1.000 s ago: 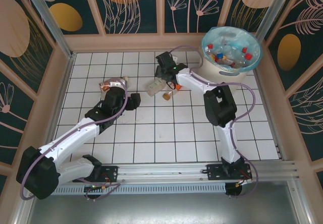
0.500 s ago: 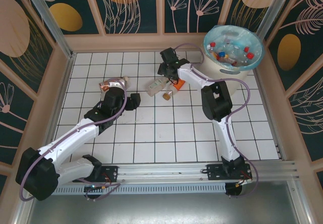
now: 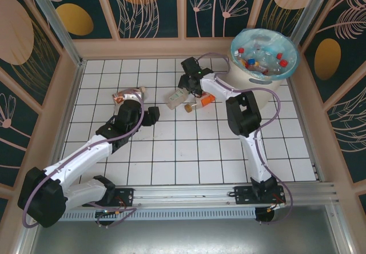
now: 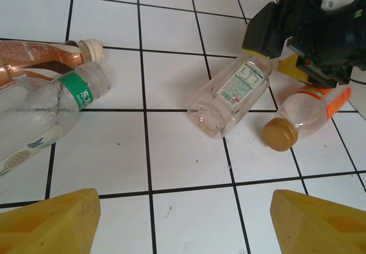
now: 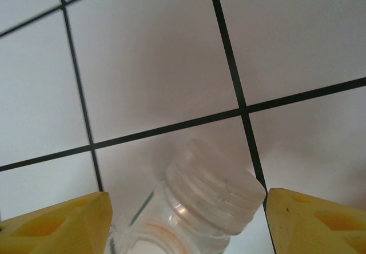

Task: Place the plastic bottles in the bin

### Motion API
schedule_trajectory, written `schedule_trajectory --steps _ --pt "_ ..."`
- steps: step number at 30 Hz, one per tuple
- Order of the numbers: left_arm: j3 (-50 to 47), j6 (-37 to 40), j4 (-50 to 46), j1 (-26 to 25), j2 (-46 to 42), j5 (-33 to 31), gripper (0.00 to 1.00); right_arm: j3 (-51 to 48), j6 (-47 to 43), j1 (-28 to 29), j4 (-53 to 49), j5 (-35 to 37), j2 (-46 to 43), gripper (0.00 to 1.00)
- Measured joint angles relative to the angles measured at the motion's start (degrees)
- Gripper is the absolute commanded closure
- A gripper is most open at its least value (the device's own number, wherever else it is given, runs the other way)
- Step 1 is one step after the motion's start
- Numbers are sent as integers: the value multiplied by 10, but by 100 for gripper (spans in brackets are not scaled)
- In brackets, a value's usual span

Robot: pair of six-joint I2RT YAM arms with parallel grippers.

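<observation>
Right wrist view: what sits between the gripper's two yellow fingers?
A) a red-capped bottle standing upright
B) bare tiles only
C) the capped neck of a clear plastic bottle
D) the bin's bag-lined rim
C: the clear plastic bottle lies on the white tiled table, its translucent screw cap between the fingers of the open right gripper and clear of both.

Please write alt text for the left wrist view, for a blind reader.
A green-label bottle and a brown bottle lie at left on a white tiled table; a clear bottle and an orange-label bottle lie near the right arm. The left pincer is open and empty.
</observation>
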Motion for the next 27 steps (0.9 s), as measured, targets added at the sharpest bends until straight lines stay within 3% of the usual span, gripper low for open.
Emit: schedule_trajectory --steps 5,13,27 --pt "-4 -2 0 0 -2 0 22 7 9 0 2 -8 8 28" --pt "-14 -2 0 0 -10 0 22 3 15 1 16 -38 9 44" --pt "-20 -3 0 0 -24 0 22 -38 39 -7 96 -112 6 38"
